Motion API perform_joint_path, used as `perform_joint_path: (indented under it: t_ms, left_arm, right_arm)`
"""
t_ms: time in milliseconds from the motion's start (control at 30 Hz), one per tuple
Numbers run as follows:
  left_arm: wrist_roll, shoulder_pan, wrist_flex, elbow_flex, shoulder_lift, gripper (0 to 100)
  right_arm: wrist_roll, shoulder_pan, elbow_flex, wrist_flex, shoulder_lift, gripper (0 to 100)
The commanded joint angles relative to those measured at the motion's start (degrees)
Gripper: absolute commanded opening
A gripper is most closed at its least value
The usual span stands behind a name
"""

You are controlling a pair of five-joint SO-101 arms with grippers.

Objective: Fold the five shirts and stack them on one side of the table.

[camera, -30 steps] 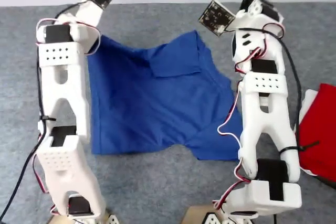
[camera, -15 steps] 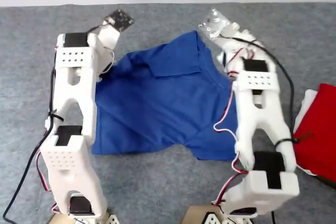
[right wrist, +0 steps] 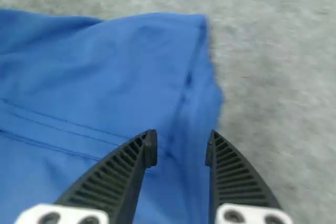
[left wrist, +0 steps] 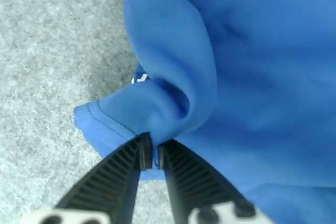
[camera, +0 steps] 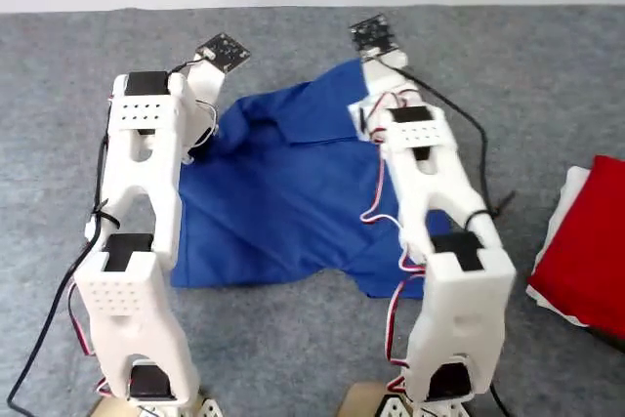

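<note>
Pinching a bunched fold at the edge of the blue shirt (left wrist: 231, 77), the left tool (left wrist: 149, 153) has its jaws closed almost flat together, with the cloth curling up and over just above them. The right tool (right wrist: 178, 148) hangs over the shirt's far corner with its jaws apart and nothing between them, the hem line lying under the gap. Seen from above, the blue shirt lies spread across the middle of the grey table (camera: 547, 75) between the two arms. It is rumpled along its far edge and one sleeve sticks out toward the near side, so it is not yet a tidy folded shape. At the right side of the table sits a red shirt (camera: 591, 241), apparently folded, with a white layer (camera: 569, 187) showing under it, which looks like the start of the stack. By that reading, two shirts at most are done, the blue one is at its first fold, and the rest of the five remain.
</note>
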Motion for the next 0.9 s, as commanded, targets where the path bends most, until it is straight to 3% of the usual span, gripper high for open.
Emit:
perform_joint_path:
  t_ms: [0, 500, 600, 667, 867]
  left_arm:
    - [1.85, -0.44, -1.49, -0.04, -0.53, 0]
    - [2.20, -0.44, -2.11, 0.40, 4.57, 0]
    - [2.20, -0.44, -2.11, 0.40, 4.57, 0]
    - [2.20, -0.44, -2.11, 0.40, 4.57, 0]
    - [2.20, -0.26, -2.11, 0.40, 4.57, 0]
  right_arm:
    - [-0.62, -1.54, -5.80, 0.22, 1.98, 15.1]
    - [-0.26, -1.98, -12.57, 0.22, 12.53, 12.3]
    - [-0.18, -1.98, -12.66, 0.22, 12.79, 6.0]
    - [1.76, -1.98, -12.66, 0.13, 12.53, 0.6]
    - [7.30, -1.54, -12.84, 0.31, 11.38, 1.1]
